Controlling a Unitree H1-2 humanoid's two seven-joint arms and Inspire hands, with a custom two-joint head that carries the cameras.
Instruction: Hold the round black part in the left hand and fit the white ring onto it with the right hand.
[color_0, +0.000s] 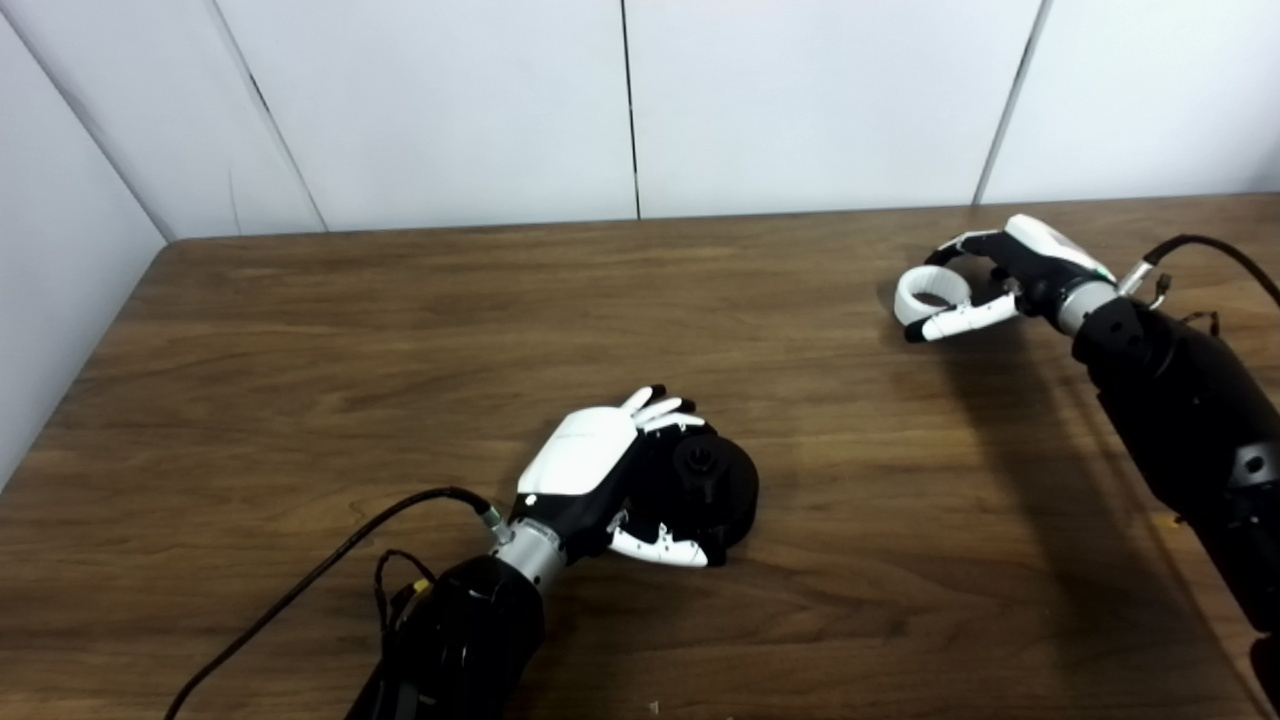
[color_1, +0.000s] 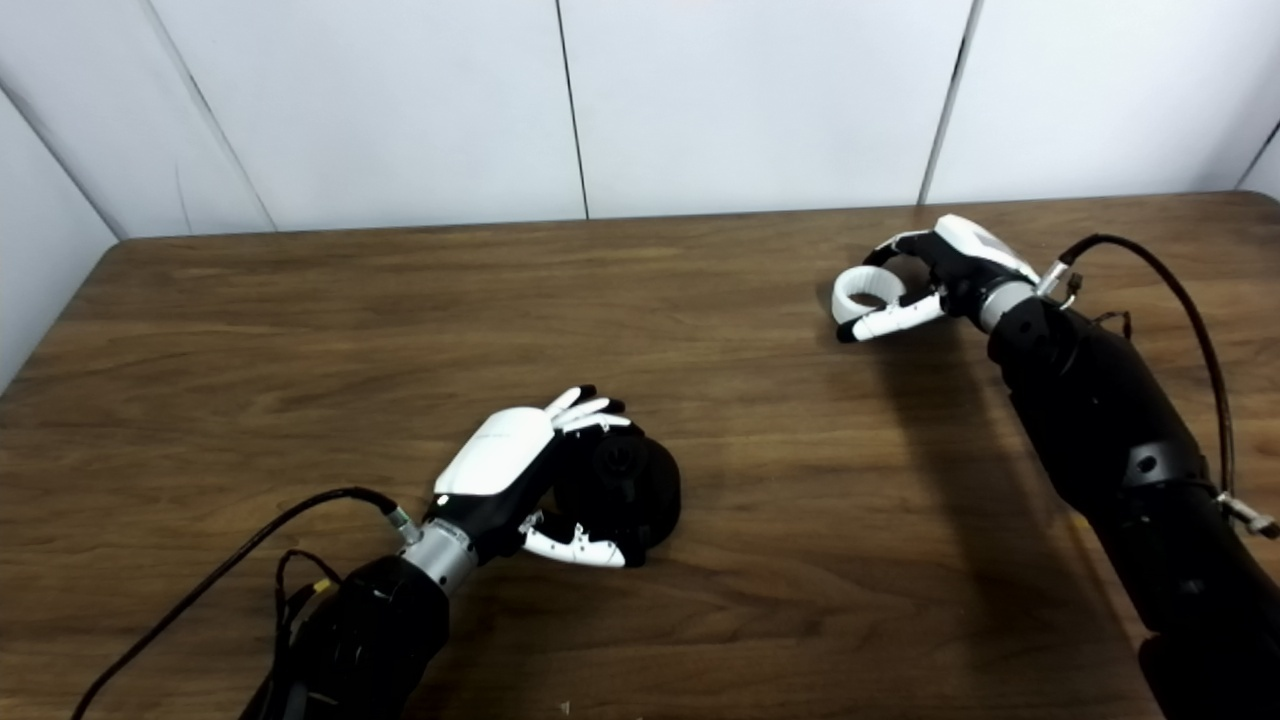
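The round black part (color_0: 705, 480) sits low on the table (color_0: 400, 330), cupped in the left hand (color_0: 600, 470): the fingers (color_0: 655, 405) curl over its far side and the thumb (color_0: 665, 547) wraps along its near edge, though the hand is still open around it, with a small raised hub on the part facing up and out past the fingertips. I cannot tell whether the part is lifted clear of the wood or just resting on it. The white ring (color_0: 932, 290) is well apart from that, far off to the right and toward the back wall, standing between the open fingers of the right hand (color_0: 985, 280), with the thumb (color_0: 965, 318) stretched along its near side and the fingers bent round the far side. So both hands are in place around their pieces but not yet gripping, which I would judge to be the start of the job; the fitting is all still to do, since ring and part are nowhere near each other. The left forearm lies low and angled up from the near edge, palm turned down over the part; the right arm reaches long and straight, wrist bent inward toward the ring.
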